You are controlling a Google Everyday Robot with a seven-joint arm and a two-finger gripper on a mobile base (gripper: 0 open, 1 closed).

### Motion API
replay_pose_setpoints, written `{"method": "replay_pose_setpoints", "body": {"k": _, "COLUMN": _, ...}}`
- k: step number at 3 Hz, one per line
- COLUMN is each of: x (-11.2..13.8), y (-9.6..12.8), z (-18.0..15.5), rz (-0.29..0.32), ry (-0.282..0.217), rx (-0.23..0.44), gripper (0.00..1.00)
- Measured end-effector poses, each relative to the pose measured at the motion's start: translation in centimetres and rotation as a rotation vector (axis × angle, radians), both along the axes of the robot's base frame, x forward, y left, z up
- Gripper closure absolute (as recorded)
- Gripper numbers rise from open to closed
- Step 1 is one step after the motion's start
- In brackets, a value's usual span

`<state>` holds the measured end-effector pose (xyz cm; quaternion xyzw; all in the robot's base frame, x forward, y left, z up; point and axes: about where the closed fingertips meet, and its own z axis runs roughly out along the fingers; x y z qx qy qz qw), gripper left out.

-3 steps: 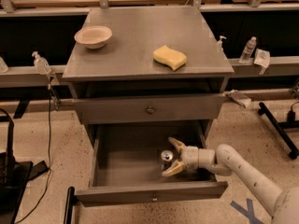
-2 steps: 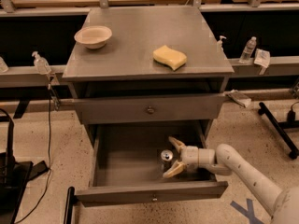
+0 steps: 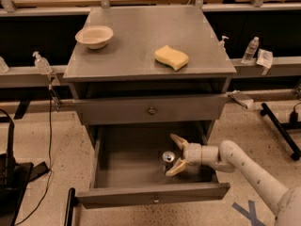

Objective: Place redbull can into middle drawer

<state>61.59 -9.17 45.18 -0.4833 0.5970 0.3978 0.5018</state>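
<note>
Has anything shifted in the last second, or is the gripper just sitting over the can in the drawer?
The gripper moved up slightly. The gripper is inside the open middle drawer, fingers open. The redbull can stands upright between their tips on the drawer floor, as before. The bowl and the yellow sponge on the cabinet top are unchanged too.

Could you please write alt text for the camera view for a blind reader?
A slim silver drink can stands upright in the open grey metal drawer, framed by the robot's open cream gripper. A pale round bowl and yellow sponge sit on the grey cabinet top.
</note>
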Motion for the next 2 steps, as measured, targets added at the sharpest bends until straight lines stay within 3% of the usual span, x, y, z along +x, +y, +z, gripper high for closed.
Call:
{"method": "replay_pose_setpoints", "body": {"k": 1, "x": 0.3, "y": -1.6, "z": 1.4, "rz": -0.015, "ry": -0.017, "rx": -0.005, "gripper": 0.00}}
{"method": "replay_pose_setpoints", "body": {"k": 2, "x": 0.3, "y": -4.5, "z": 2.7, "rz": -0.044, "ry": -0.006, "rx": 0.097, "gripper": 0.00}}
